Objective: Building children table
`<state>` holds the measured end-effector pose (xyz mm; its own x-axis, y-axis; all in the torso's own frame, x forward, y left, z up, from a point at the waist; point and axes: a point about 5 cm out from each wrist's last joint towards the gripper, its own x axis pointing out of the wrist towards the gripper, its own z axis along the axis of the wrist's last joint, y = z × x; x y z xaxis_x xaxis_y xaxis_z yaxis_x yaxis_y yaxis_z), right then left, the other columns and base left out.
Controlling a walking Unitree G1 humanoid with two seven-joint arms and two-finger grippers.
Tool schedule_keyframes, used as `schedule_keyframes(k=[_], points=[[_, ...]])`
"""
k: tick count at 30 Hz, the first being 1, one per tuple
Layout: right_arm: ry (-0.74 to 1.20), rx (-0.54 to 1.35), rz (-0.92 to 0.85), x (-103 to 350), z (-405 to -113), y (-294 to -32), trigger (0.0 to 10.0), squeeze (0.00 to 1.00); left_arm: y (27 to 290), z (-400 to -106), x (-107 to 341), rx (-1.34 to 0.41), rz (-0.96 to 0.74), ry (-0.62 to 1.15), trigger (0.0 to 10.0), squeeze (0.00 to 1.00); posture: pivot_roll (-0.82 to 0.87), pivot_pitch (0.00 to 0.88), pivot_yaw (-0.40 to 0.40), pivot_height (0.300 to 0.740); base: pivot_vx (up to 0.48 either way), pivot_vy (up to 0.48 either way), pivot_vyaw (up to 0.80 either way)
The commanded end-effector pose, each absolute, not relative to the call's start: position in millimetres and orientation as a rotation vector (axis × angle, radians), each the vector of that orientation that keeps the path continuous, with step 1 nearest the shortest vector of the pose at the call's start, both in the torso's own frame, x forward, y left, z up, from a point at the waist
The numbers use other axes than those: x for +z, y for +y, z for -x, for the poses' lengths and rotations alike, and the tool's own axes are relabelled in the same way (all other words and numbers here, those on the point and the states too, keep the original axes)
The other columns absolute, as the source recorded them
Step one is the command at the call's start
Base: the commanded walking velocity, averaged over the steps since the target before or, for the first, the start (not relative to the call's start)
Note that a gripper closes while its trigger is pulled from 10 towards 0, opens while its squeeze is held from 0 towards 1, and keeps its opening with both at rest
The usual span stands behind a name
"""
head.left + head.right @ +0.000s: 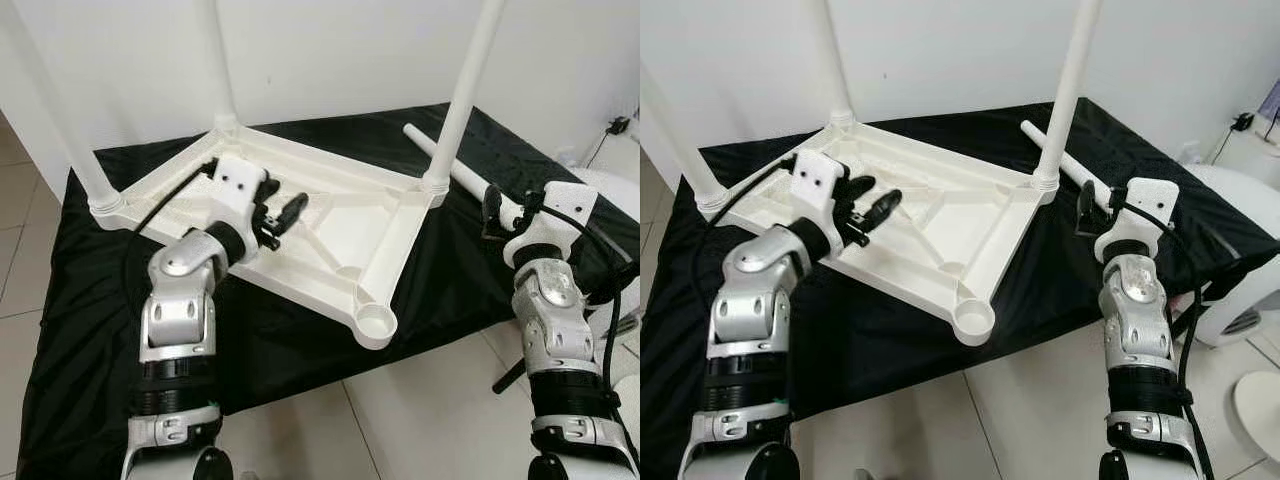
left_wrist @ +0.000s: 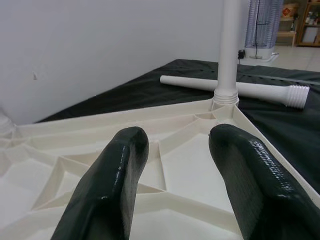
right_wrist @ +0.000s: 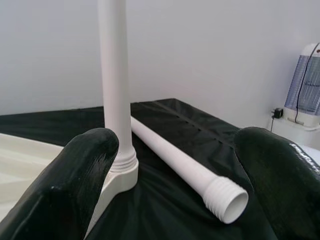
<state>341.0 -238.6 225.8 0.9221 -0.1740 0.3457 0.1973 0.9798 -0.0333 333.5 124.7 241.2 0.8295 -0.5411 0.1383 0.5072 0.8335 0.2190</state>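
Note:
A white plastic table top [image 1: 345, 215] lies upside down on a black cloth. Three white legs stand screwed into its corners: one at the far left [image 1: 62, 130], one at the back [image 1: 215, 60], one on the right [image 1: 462, 95]. The near corner socket [image 1: 377, 321] is empty. A loose white leg [image 1: 452, 165] lies on the cloth to the right, threaded end [image 3: 227, 197] towards me. My left gripper [image 1: 288, 218] hovers open over the ribbed underside, holding nothing. My right gripper [image 1: 508, 212] is open just short of the loose leg's threaded end, held well above it.
The black cloth [image 1: 90, 330] covers a low platform against a white wall, and its front edge drops to a tiled floor [image 1: 420, 420]. A white rounded appliance [image 1: 612, 195] with a cable stands at the right. A pale blue lamp-like device [image 3: 305, 85] stands beyond the cloth.

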Motion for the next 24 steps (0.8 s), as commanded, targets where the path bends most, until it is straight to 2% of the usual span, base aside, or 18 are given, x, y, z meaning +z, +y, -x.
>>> schedule_keyframes(k=[1,13,20,24], points=[[-0.357,-0.179,0.075,227,-344,-237,10.0,0.00,142,-343,243,-0.181,-0.147,-0.224,10.0,0.00,-0.08,0.003,0.007,0.740,0.000,0.000,0.00],[-0.352,-0.151,0.078,220,-346,-228,10.0,0.00,142,-345,244,-0.193,-0.132,-0.243,10.0,0.00,-0.08,0.000,0.014,0.740,0.000,0.000,0.00],[-0.357,-0.073,0.104,214,-345,-207,10.0,0.00,145,-346,247,-0.172,-0.172,-0.277,10.0,0.00,-0.08,0.000,0.020,0.740,0.000,0.000,0.00],[-0.377,-0.026,0.113,210,-338,-192,10.0,0.00,146,-343,243,-0.158,-0.137,-0.294,10.0,0.00,-0.10,0.000,0.034,0.740,0.000,0.000,0.00]])
